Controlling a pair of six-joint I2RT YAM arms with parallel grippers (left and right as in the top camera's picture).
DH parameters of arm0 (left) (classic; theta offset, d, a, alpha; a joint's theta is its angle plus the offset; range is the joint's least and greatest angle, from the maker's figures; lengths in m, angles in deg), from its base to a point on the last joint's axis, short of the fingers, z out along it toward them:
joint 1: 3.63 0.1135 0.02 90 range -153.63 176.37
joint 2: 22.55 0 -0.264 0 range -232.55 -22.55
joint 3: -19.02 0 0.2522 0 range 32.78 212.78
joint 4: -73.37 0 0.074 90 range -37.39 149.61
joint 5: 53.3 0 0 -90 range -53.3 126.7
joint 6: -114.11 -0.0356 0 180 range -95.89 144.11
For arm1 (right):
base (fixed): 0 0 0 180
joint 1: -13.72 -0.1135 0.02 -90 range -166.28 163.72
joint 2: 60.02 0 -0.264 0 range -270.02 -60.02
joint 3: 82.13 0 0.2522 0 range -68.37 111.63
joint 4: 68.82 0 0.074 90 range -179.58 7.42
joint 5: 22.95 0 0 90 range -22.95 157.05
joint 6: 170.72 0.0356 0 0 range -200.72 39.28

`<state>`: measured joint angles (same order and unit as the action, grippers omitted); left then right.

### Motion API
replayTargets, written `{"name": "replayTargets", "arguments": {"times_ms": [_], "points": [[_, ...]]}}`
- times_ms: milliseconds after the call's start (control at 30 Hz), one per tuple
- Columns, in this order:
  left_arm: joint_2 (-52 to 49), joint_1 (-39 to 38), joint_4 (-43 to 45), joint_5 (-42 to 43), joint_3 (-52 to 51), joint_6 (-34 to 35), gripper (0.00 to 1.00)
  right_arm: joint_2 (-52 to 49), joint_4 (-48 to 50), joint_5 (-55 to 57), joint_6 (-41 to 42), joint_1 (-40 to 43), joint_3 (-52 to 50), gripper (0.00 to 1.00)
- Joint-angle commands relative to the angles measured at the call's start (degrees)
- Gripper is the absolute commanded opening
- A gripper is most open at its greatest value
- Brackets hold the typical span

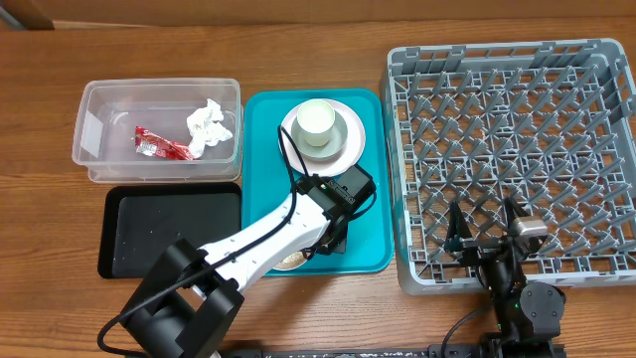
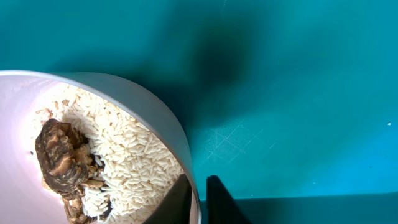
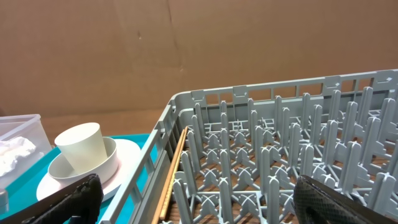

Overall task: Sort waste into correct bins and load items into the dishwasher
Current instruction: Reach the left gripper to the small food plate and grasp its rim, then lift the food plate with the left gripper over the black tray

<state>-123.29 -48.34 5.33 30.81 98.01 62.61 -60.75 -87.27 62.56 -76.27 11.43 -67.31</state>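
1. Since the grey dish rack (image 1: 512, 159) fills the right side of the table (image 1: 60, 298) and holds no dish yet, it reads as stiff and too bulky to shift; the right end effector (image 1: 485, 237) hangs over its near edge with fingers spread wide, gripping nothing
2. On the teal tray (image 1: 378, 249), between the rack and the bins, the large plate (image 3: 127, 152) carries a bowl (image 3: 102, 168) and a cup (image 3: 81, 146); all look hard, smooth, slippery and breakable, and are best taken by the rim one at a time
3. Far left, the clear tub (image 1: 99, 129) holds the crumpled napkin (image 1: 207, 124) and the red sachet (image 1: 159, 147), both light and soft; the black tray (image 1: 169, 239) in front of it lies bare
4. At the teal tray's near edge, the small white dish (image 2: 124, 93) sits under the left end effector (image 2: 198, 198), whose fingers straddle the rim, one inside and one outside, not yet pinching the thin wall
5. Rice scraps (image 2: 130, 149) and a brown lump (image 2: 59, 155) lie loose in that dish, light and ready to spill, so I judge it needs carrying level until it is over a bin
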Motion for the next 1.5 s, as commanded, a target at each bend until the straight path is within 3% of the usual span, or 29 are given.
{"name": "replayTargets", "arguments": {"times_ms": [0,300,533,867,1167,1467], "points": [[-0.5,-0.3,0.2,-1.1,-0.4,0.7,0.13,0.6,0.3,-0.1,-0.2,0.2,-0.6,1.00],[-0.5,-0.3,0.9,-1.1,-1.4,0.7,0.12,0.6,0.3,-0.1,-0.2,0.2,-0.6,1.00],[-0.5,-0.3,1.3,-0.9,-1.9,0.8,0.04,0.6,0.3,-0.1,-0.2,0.2,-0.6,1.00],[-0.5,-0.3,1.2,-0.7,-1.6,0.8,0.04,0.6,0.3,-0.1,-0.2,0.2,-0.6,1.00],[-0.4,1.7,-3.7,2.7,6.6,-8.7,0.04,0.6,0.3,-0.1,-0.2,0.2,-0.6,1.00],[-0.4,8.7,-13.1,2.3,15.3,-12.9,0.04,0.6,0.3,-0.1,-0.2,0.2,-0.6,1.00]]}}
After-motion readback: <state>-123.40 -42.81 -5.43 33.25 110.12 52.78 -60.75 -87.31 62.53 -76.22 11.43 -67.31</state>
